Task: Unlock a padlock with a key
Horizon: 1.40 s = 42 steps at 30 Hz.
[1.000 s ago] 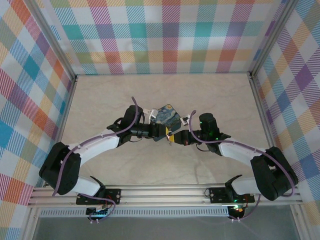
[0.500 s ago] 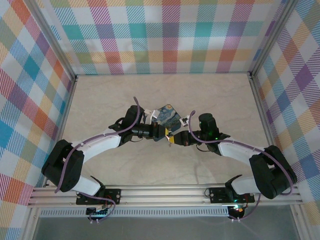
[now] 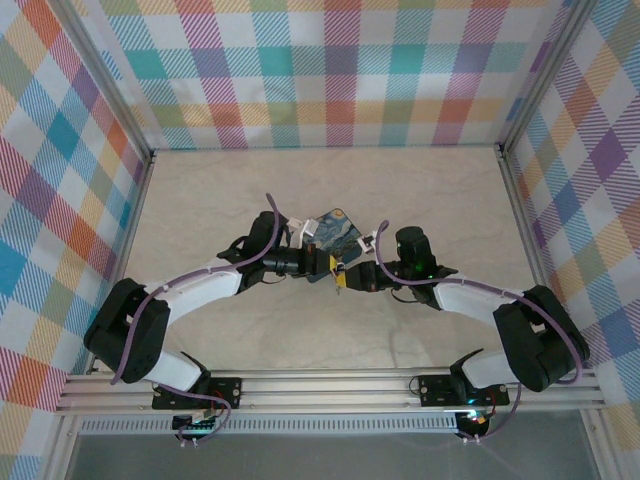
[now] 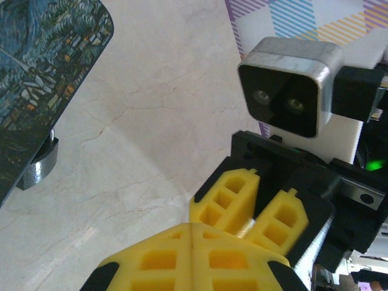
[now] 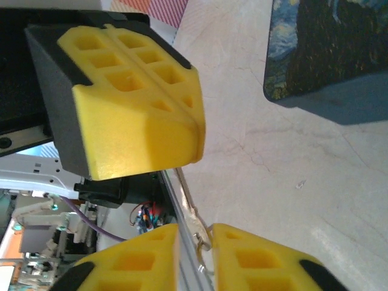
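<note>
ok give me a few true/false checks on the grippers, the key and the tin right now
1. The left gripper has its fingers pressed together. True.
2. The right gripper is clamped fully shut. False: a gap shows between its fingers, and the thin silvery key runs into it.
3. The painted tin sits on the table just past the grippers. True.
4. The grippers are at opposite ends of the table. False: they meet tip to tip near its middle.

Environment: a laboratory robot test cell. Evidence: a pale marble-pattern desk (image 3: 420,200) beneath the jaws is enclosed on three sides by plaid-printed panels (image 3: 340,70) on aluminium extrusion posts (image 3: 110,100). Behind the jaws, an extrusion rail (image 3: 330,385) carries the arm mounts (image 3: 205,390), with an exposed circuit board (image 3: 195,425) below it.
</note>
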Tool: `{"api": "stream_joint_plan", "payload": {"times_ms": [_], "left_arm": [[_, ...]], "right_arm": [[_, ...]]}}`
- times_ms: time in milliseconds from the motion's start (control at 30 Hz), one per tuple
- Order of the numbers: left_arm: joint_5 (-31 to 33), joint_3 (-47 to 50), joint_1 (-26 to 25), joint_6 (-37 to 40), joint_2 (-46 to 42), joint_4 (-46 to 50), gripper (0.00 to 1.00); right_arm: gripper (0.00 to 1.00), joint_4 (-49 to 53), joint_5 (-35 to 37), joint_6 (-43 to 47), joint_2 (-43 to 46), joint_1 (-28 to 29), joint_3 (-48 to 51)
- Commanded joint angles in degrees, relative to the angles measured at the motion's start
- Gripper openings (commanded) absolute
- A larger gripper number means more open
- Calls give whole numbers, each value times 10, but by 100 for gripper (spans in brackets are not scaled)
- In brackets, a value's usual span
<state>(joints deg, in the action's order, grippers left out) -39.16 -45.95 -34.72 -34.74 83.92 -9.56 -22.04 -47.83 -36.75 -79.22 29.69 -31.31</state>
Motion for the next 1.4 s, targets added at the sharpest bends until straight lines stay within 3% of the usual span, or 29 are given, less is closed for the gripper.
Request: {"api": "stream_joint_plan", "payload": {"times_ms": [0, 233, 600, 867, 1367], "left_arm": [[26, 21, 0, -21, -16, -31, 0], [70, 62, 0, -93, -34, -121, 0], [103, 69, 7, -123, -53, -121, 0], [114, 71, 11, -154, -46, -146, 0], [118, 75, 13, -166, -39, -161, 0]], "right_arm": [[30, -40, -7, -17, 0, -2, -7], [34, -156, 12, -92, -24, -5, 24], [39, -178, 46, -107, -32, -5, 41], [39, -284, 44, -163, -67, -3, 50], [37, -322, 47, -178, -100, 15, 35]]}}
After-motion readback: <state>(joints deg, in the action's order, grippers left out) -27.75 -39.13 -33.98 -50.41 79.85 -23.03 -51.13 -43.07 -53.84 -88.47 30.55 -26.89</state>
